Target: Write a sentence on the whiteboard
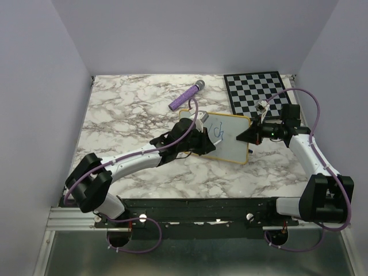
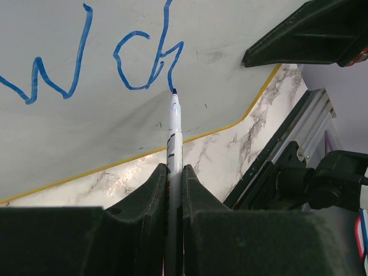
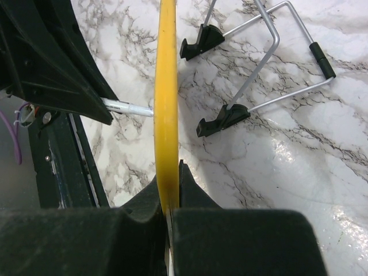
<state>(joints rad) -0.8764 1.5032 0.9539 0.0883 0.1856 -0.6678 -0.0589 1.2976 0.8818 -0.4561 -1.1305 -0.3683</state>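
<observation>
The whiteboard [image 1: 232, 140] stands tilted at mid-table, its yellow frame seen edge-on in the right wrist view [image 3: 166, 103]. My right gripper [image 1: 249, 135] is shut on the board's right edge [image 3: 171, 183]. My left gripper [image 1: 202, 142] is shut on a white marker [image 2: 173, 132] with a blue tip, and the tip touches the board [image 2: 241, 92] just under the last stroke. The sentence [image 2: 135, 60] reads "w ch" in blue in the left wrist view; letters further left are cut off. The top view shows faint blue strokes [image 1: 218, 129].
A purple cylinder [image 1: 187, 96] lies behind the board. A black-and-white checkered board [image 1: 260, 91] lies at the back right. The board's wire stand with black feet [image 3: 253, 86] rests on the marble behind it. The aluminium rail [image 2: 287, 155] runs along the near edge.
</observation>
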